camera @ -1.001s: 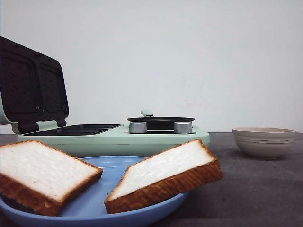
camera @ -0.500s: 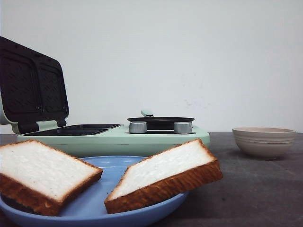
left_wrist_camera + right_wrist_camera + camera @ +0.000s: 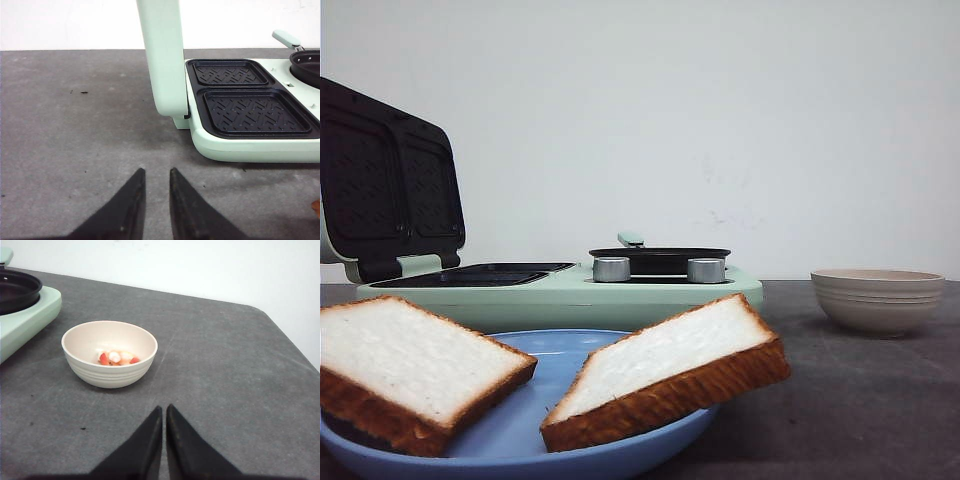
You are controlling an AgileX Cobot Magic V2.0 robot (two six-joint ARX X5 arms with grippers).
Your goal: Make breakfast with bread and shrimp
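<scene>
Two slices of bread lie on a blue plate [image 3: 550,352] at the near edge of the front view: the left slice [image 3: 415,365] lies flat and the right slice [image 3: 670,365] leans over the plate's rim. The shrimp [image 3: 116,358], small pinkish-orange pieces, lie in a cream bowl [image 3: 85,367]. My right gripper [image 3: 164,408] is shut and empty, hovering over the grey table a short way before that bowl. My left gripper [image 3: 157,171] stands slightly open with nothing between its fingers, just before the mint-green sandwich maker [image 3: 250,145]. Neither gripper shows in the front view.
The sandwich maker [image 3: 560,290] sits behind the plate with its lid [image 3: 390,180] raised and two black grill plates [image 3: 250,107] bare. A small black pan [image 3: 660,258] with two silver knobs sits on its right half. The cream bowl [image 3: 877,298] stands to the right of it.
</scene>
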